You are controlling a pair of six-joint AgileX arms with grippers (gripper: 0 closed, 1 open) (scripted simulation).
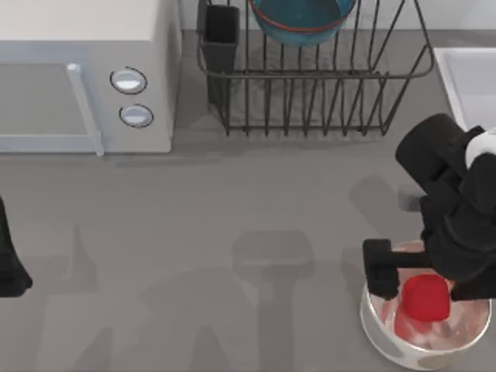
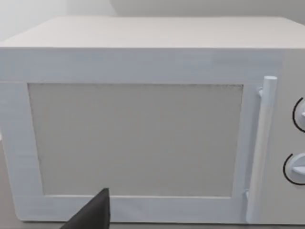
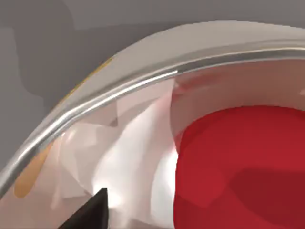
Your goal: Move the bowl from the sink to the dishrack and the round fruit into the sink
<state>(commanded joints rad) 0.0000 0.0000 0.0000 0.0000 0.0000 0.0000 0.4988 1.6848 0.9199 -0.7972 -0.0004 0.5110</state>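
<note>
Half the job looks done: the bowl (image 1: 301, 19), teal w/ a thin orange-red band, already sits in the dishrack (image 1: 310, 93) at the back of the table, leaning among the upright tines, next to the black cutlery cup (image 1: 222, 35). The sink (image 1: 469, 81) is at the back right edge, just right of the rack; the part of the basin in frame holds nothing.

Left to do: the round fruit (image 1: 425, 298) hasn't reached the sink. It lies inside the white bowl (image 1: 387, 329) near the front right corner, well apart from the sink. The right gripper (image 1: 415, 291) is down over that white bowl, right at the fruit. One dark finger stands to the fruit's left in the top view; the other is hidden under the arm, so I can't tell if the pincer is spread or pinching the fruit. In the right wrist view the fruit (image 3: 238, 167) is very close, w/ the white bowl's rim (image 3: 95, 102) curving past it. My read: pick is under way, then lift and carry back to the sink.

The left gripper (image 1: 8, 260) is parked at the left edge, facing the microwave (image 2: 143, 129); can't tell its fingers either.

Surface: plain matte grey tabletop (image 1: 232, 201), flat, w/ soft shadows. Microwave (image 1: 85, 74) at back left, pale wall behind.
</note>
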